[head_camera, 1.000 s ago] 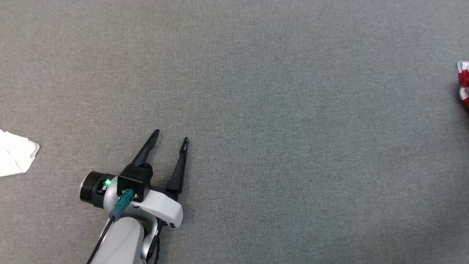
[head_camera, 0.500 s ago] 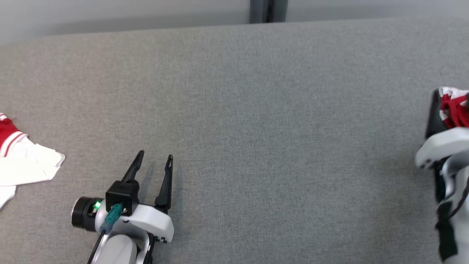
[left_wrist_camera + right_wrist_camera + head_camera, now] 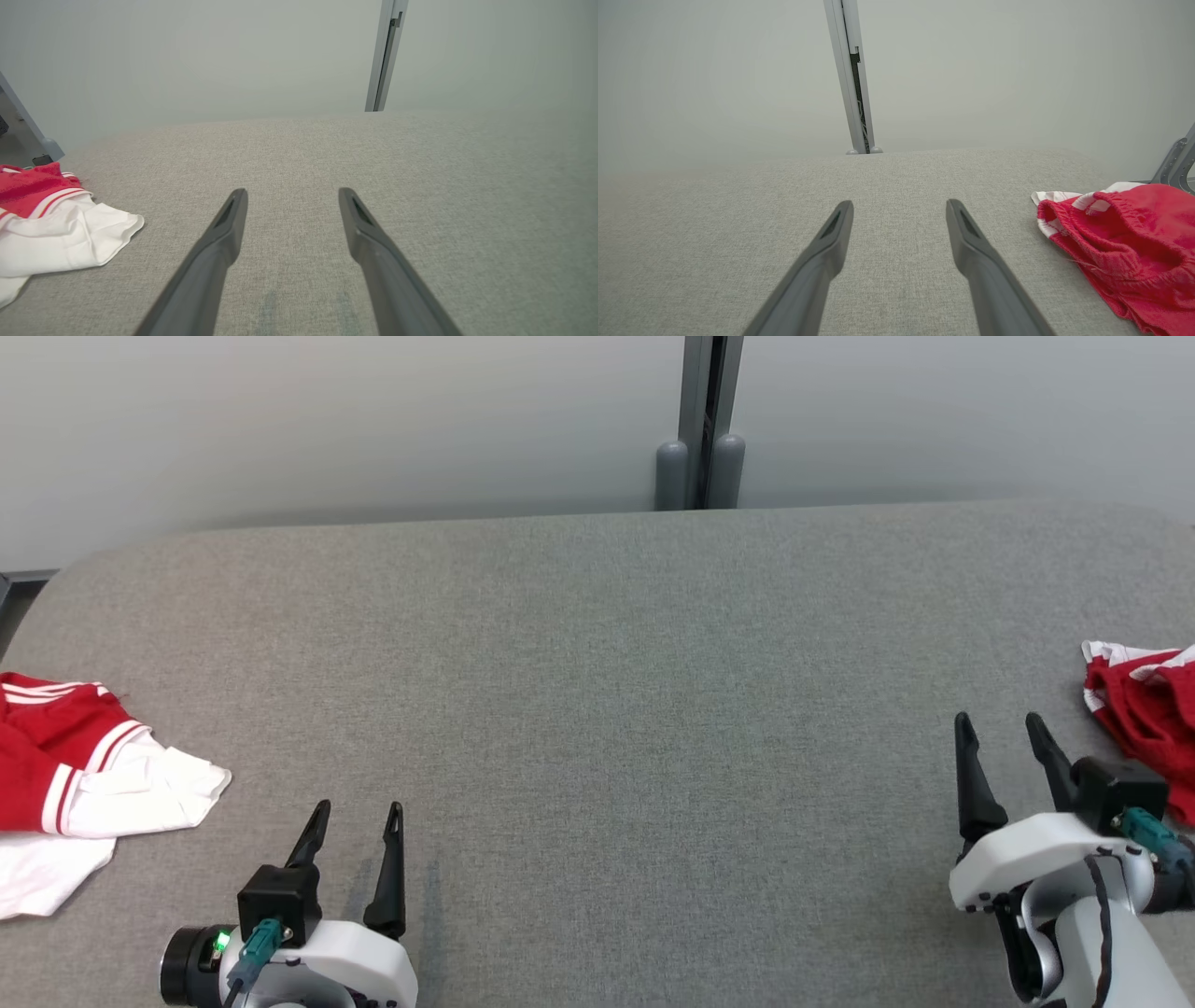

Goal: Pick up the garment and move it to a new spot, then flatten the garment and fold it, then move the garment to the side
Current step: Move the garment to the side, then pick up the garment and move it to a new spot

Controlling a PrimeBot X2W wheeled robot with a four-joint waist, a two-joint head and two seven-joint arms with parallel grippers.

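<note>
A red and white garment [image 3: 84, 775] lies crumpled at the left edge of the grey padded table [image 3: 597, 691]; the left wrist view has it at the left [image 3: 56, 228]. A second garment, red with white-striped trim [image 3: 1144, 719], lies bunched at the right edge, also at the right of the right wrist view [image 3: 1125, 233]. My left gripper [image 3: 359, 805] is open and empty near the front left, to the right of the white cloth [image 3: 292, 191]. My right gripper [image 3: 996, 719] is open and empty, just left of the red garment [image 3: 899, 203].
The table's far edge meets a pale wall with a grey upright post [image 3: 700, 420] at its middle. A grey metal frame [image 3: 1176, 161] stands past the right end. The table's left corner is rounded.
The head camera has tilted up, bringing the table's far edge and wall into sight. The right gripper now sits apart from the red garment; the left gripper has kept open.
</note>
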